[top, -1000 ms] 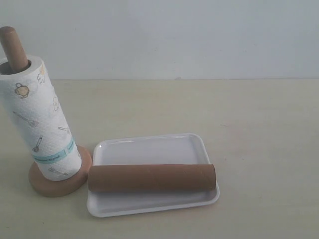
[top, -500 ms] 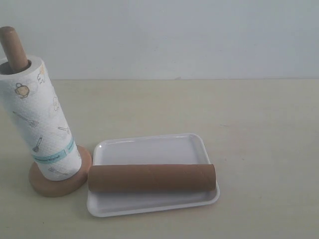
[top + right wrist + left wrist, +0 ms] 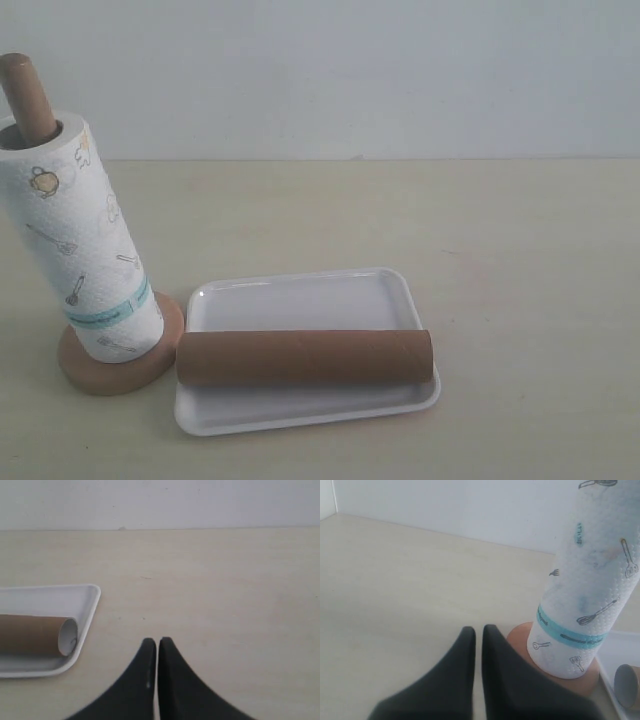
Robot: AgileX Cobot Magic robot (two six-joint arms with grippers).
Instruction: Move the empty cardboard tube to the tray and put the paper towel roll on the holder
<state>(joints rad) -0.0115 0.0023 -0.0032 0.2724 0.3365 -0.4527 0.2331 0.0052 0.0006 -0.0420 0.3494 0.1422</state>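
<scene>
The brown cardboard tube [image 3: 304,358] lies across the front of the white tray [image 3: 300,300]; its open end [image 3: 67,636] and the tray rim [image 3: 90,611] show in the right wrist view. The paper towel roll [image 3: 80,250] stands on the wooden holder [image 3: 165,350], whose post top [image 3: 25,95] pokes out above. The roll [image 3: 587,580], the holder base [image 3: 520,635] and a tube end [image 3: 629,685] also appear in the left wrist view. My left gripper [image 3: 478,630] is shut and empty beside the holder. My right gripper [image 3: 157,641] is shut and empty over bare table beside the tray. Neither gripper shows in the exterior view.
A pale wall [image 3: 350,70] runs along the far edge of the beige table [image 3: 520,260]. Nothing else stands on the table.
</scene>
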